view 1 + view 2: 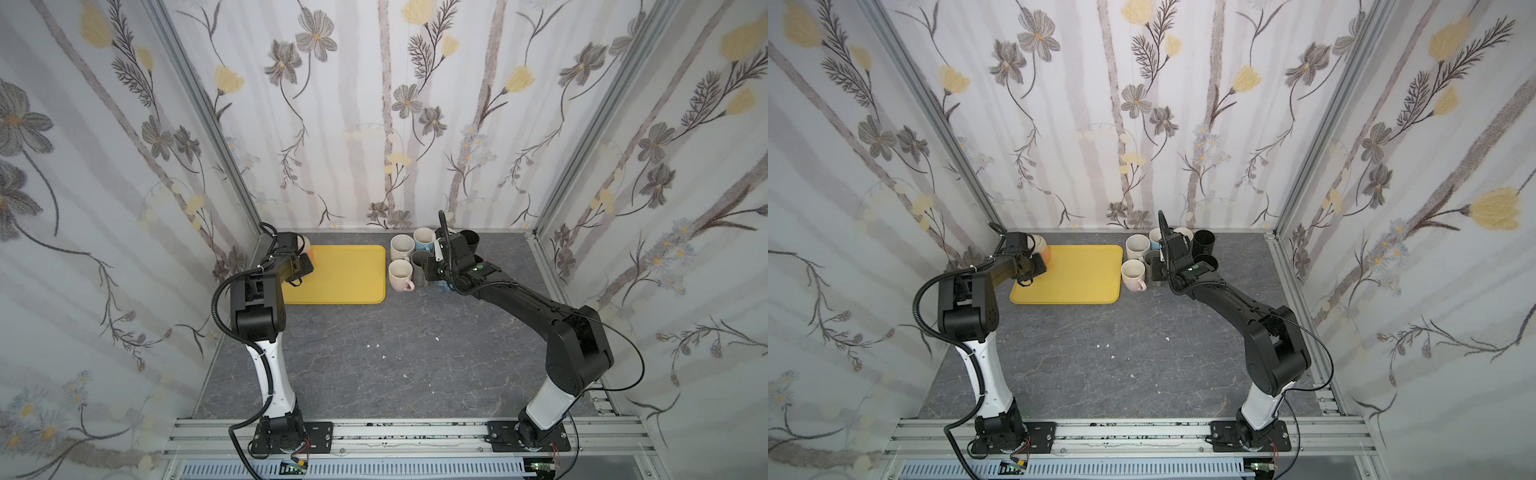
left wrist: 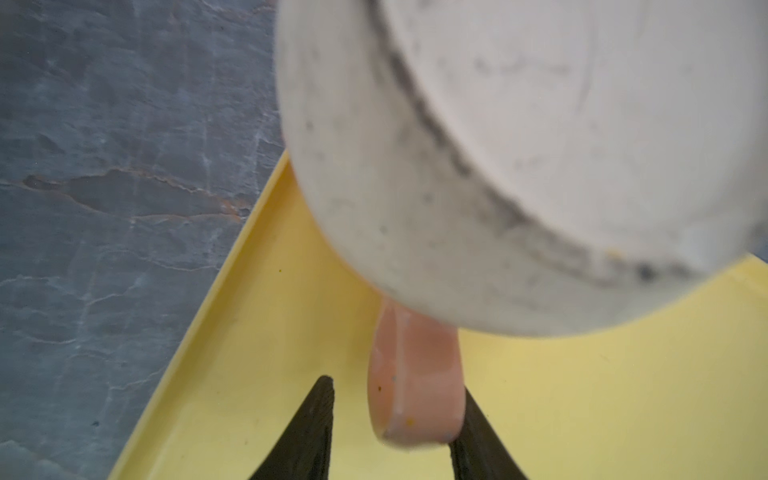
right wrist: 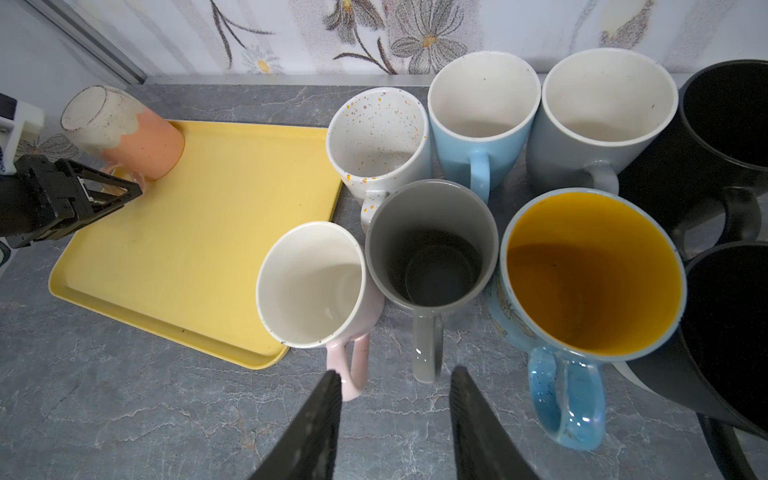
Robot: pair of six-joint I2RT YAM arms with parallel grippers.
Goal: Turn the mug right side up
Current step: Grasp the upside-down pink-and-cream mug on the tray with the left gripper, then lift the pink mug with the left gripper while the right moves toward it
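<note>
The mug (image 3: 124,133) is peach-orange with a scuffed white base (image 2: 540,124). It stands bottom up and tilted on the far left corner of the yellow tray (image 3: 199,232), which also shows in both top views (image 1: 345,274) (image 1: 1075,278). My left gripper (image 2: 395,386) straddles the mug's peach handle (image 2: 411,386). One finger touches the handle and a gap shows on the other side, so the jaws are still open. From the right wrist view this gripper (image 3: 124,193) reaches in low beside the mug. My right gripper (image 3: 397,372) is open and empty over the table, in front of the grey mug's handle.
Several upright mugs crowd right of the tray: speckled white (image 3: 378,137), light blue (image 3: 482,104), pale grey (image 3: 606,108), grey (image 3: 432,245), pink (image 3: 311,282), blue with a yellow inside (image 3: 590,274), and black (image 3: 731,120). The back wall is close behind them.
</note>
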